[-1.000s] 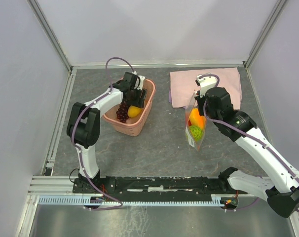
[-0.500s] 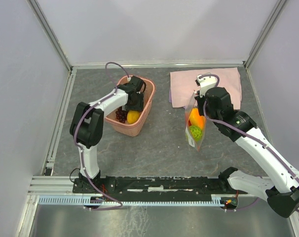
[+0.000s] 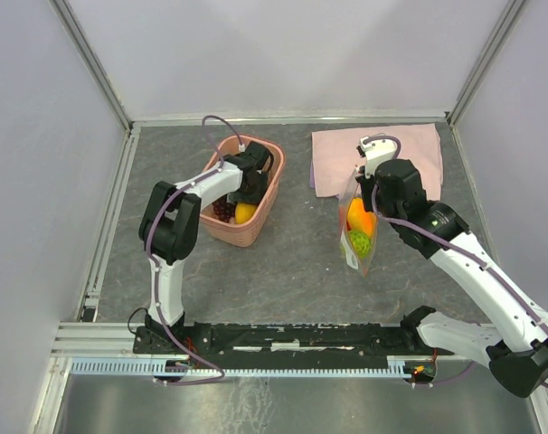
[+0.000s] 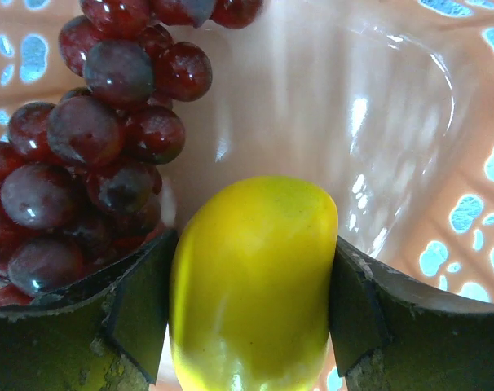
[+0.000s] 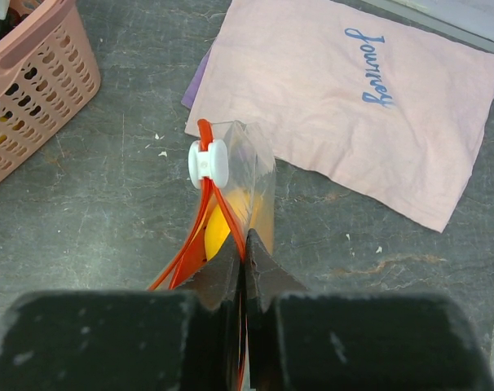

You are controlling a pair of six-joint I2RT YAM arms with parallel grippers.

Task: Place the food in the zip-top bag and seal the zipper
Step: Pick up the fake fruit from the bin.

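Note:
My left gripper (image 3: 248,192) is down inside the pink basket (image 3: 273,183). Its jaws press both sides of the yellow mango (image 4: 255,261), with the dark purple grapes (image 4: 84,163) just to its left. The mango (image 3: 244,213) and grapes (image 3: 222,210) also show from above. My right gripper (image 5: 245,259) is shut on the red-orange zipper (image 5: 221,208) of the clear zip-top bag (image 3: 360,237) and holds it hanging over the table. The white slider (image 5: 207,160) sits at the strip's far end. An orange fruit (image 3: 358,215) and a bumpy green fruit (image 3: 358,240) are inside the bag.
A pink cloth (image 3: 387,154) lies flat at the back right, behind the bag, and shows in the right wrist view (image 5: 353,90). The basket's perforated wall (image 4: 467,220) closes in around my left gripper. Metal frame rails run along the table's edges.
My left gripper has moved a little lower inside the basket and now has the mango between its jaws. The right arm and bag have not moved.

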